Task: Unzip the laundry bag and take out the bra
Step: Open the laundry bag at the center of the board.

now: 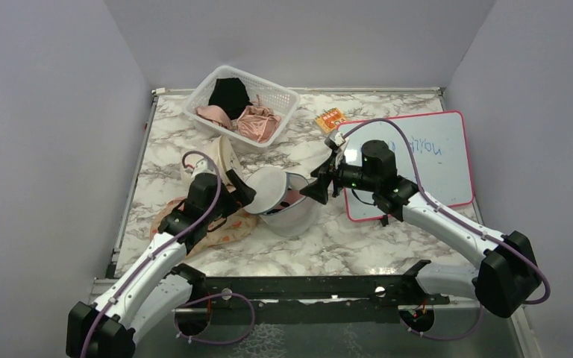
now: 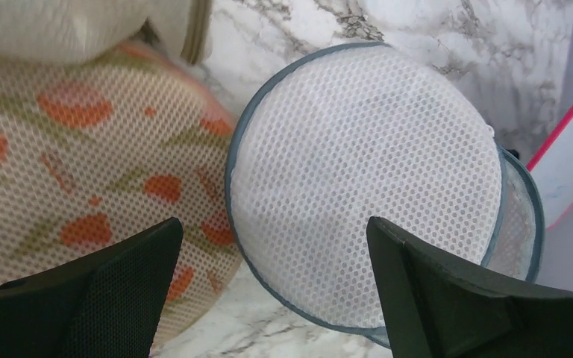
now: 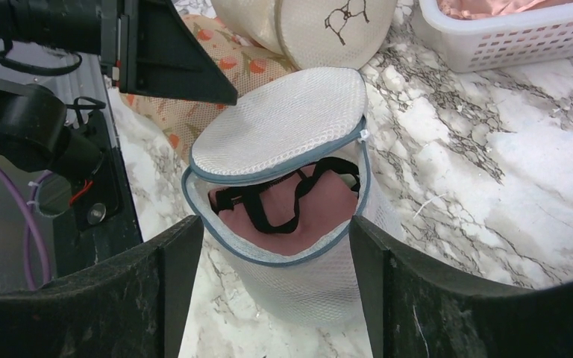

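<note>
Right gripper (image 3: 274,227) stands part open and left gripper (image 2: 272,224) wide open, holding nothing, the right just above the mouth of the laundry bag (image 3: 298,287) and the left over its raised lid (image 2: 358,171). The bag sits mid-table (image 1: 358,239) with its zip open, so the unzipping looks done. The bra (image 3: 324,201), pink with black straps, lies inside, not yet taken out. A floral pouch (image 2: 82,149) and a cream bag (image 3: 321,22) lie just beside.

Pale grey walls (image 1: 298,37), white marble tabletop (image 1: 354,242)
</note>
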